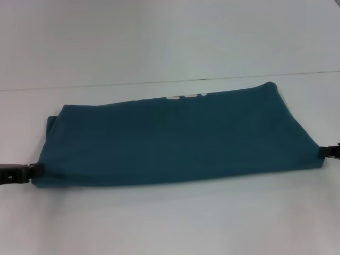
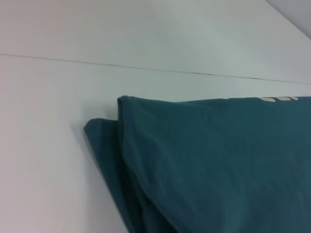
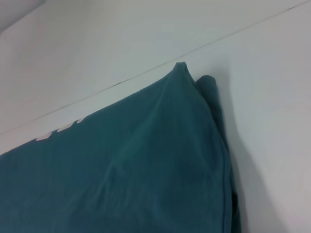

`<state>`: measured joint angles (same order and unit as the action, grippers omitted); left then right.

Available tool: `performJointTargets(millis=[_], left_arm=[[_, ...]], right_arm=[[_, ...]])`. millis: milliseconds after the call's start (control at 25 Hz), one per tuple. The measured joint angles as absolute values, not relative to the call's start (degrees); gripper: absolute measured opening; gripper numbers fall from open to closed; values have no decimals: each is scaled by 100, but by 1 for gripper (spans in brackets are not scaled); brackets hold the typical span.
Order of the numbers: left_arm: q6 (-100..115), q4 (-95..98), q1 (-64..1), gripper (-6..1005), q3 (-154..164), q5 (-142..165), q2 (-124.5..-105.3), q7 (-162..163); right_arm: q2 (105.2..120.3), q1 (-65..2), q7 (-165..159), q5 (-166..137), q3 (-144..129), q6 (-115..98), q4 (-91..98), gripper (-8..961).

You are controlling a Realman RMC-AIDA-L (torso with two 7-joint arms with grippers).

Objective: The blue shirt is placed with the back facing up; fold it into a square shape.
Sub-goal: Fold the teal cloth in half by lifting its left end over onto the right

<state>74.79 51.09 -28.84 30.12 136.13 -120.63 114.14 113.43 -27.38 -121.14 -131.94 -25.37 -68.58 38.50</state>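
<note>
The left gripper [image 1: 33, 171] sat low at the left edge of the head view, its dark fingers reaching in to the near left corner of the blue shirt [image 1: 175, 141] and touching the cloth there. Whether those fingers were clamped on the fabric or only resting against it could not be told, since the tips met the hem right where the dark cloth began. The right gripper [image 1: 325, 152] showed as a small dark piece at the right edge of the same view, against the shirt's near right corner, and its grip could not be told either.

Between the two, the shirt lay as a wide, flat band across the white table [image 1: 170, 223], folded over on itself with its long near edge running from one gripper to the other. A sliver of white lettering [image 1: 186, 96] peeked out along the far edge (only the tops of the letters showed). At the left end a lower layer stuck out a little past the top layer, and the left wrist view showed that same stacked corner [image 2: 104, 127]. The right wrist view showed the far right corner rising to a small point [image 3: 181, 65]. A thin seam [image 1: 170, 82] crossed the table beyond the shirt.
</note>
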Motion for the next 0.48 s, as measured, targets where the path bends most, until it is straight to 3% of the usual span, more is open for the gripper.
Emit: performJointTargets(millis=[480], left_arm=[[7462, 5170, -2874, 14, 2960, 13658, -12014, 11401]], right_arm=[[11373, -2668, -12103, -13132, -2531, -6937, 3831, 42]])
